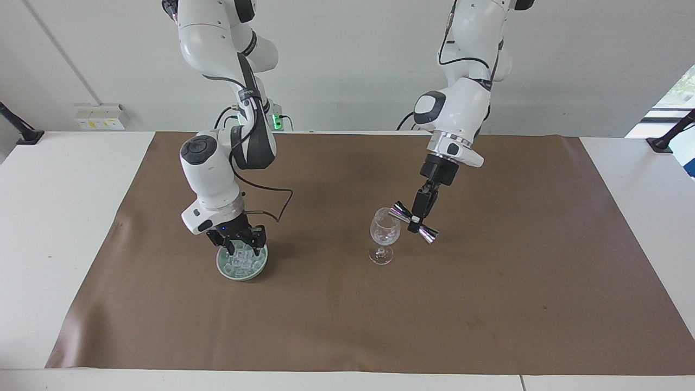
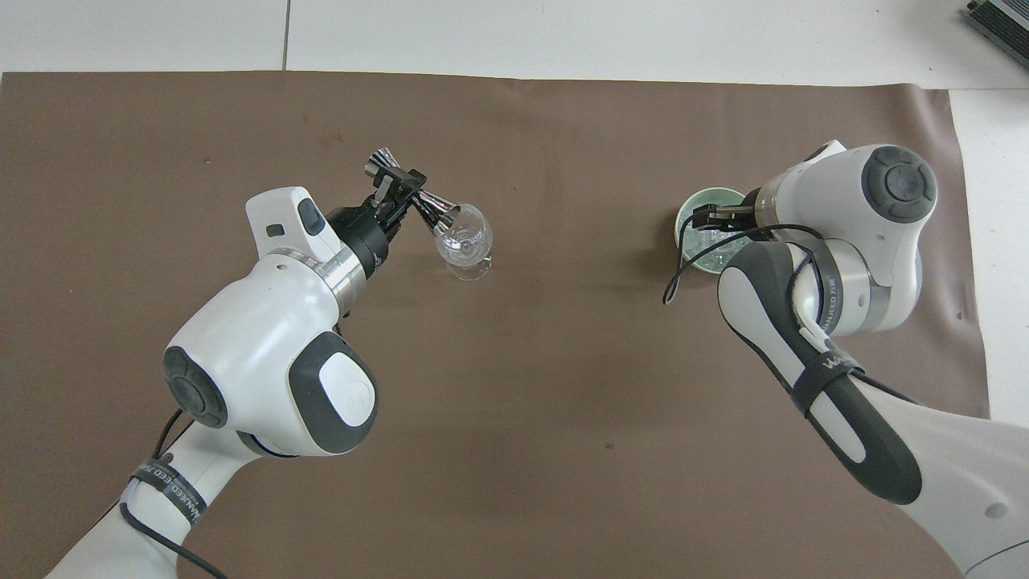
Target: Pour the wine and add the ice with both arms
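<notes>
A clear wine glass point(image 1: 384, 232) point(image 2: 466, 241) stands upright mid-mat. My left gripper point(image 1: 417, 221) point(image 2: 399, 183) is shut on the waist of a silver double-ended jigger point(image 1: 429, 234) point(image 2: 436, 211). The jigger is tilted, its lower mouth at the glass's rim. Toward the right arm's end of the table sits a pale green bowl point(image 1: 241, 273) point(image 2: 698, 199) holding several pieces of clear ice point(image 1: 241, 263) point(image 2: 711, 248). My right gripper point(image 1: 242, 248) point(image 2: 711, 215) points down into the bowl, right at the ice. Its wrist hides part of the bowl in the overhead view.
A brown mat point(image 1: 488, 304) point(image 2: 563, 386) covers most of the white table point(image 1: 54, 217). A black cable point(image 1: 271, 190) loops off the right wrist, close to the bowl. Nothing else stands on the mat.
</notes>
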You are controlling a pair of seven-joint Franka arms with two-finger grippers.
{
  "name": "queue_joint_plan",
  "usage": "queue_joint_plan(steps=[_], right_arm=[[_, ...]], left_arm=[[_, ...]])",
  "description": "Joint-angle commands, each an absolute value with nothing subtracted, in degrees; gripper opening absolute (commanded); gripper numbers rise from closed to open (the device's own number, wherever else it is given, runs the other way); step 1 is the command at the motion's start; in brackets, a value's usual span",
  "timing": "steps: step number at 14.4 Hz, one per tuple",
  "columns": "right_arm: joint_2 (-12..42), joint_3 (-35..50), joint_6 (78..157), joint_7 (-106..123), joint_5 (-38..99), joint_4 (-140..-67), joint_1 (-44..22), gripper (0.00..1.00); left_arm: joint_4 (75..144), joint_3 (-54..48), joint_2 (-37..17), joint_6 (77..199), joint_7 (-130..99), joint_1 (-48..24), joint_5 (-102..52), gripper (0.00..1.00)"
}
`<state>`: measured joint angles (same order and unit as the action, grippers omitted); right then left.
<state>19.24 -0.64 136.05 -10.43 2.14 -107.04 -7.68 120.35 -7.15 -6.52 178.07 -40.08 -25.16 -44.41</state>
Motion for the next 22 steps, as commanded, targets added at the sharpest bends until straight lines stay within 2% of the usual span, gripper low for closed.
queue_joint_plan(steps=[1,4,7,14,20,22], right_arm=[[19.0,-0.8,136.0,-11.9,0.9,-107.3,-7.6,0.64],[19.0,-0.9,136.0,-11.0,0.8,-107.7,-6.8,0.64],[18.9,-0.9,136.0,-10.8,0.8,-107.8,-6.8,0.62],[19.6,-0.9,136.1,-11.3,0.8,-107.8,-6.8,0.43],[19.6,-0.9,136.1,-11.3,0.8,-107.8,-6.7,0.03],[19.6,-0.9,136.0,-11.4,0.8,-107.8,-6.7,0.0]], left_arm=[[120.9,-6.3,-3.4,173.1,-41.8,-24.3,-44.3,0.0],[119.6,-6.3,-3.4,171.7,-52.0,-24.2,-44.3,0.0],[118.9,-6.2,-3.3,163.9,-60.6,-22.8,-44.3,0.0],[114.3,-6.2,-3.3,149.4,-71.6,-13.8,-45.8,0.0],[112.6,-6.2,-3.3,133.2,-71.5,-3.0,-49.7,0.0],[112.6,-6.2,-3.9,128.3,-71.3,1.6,-52.1,0.0]])
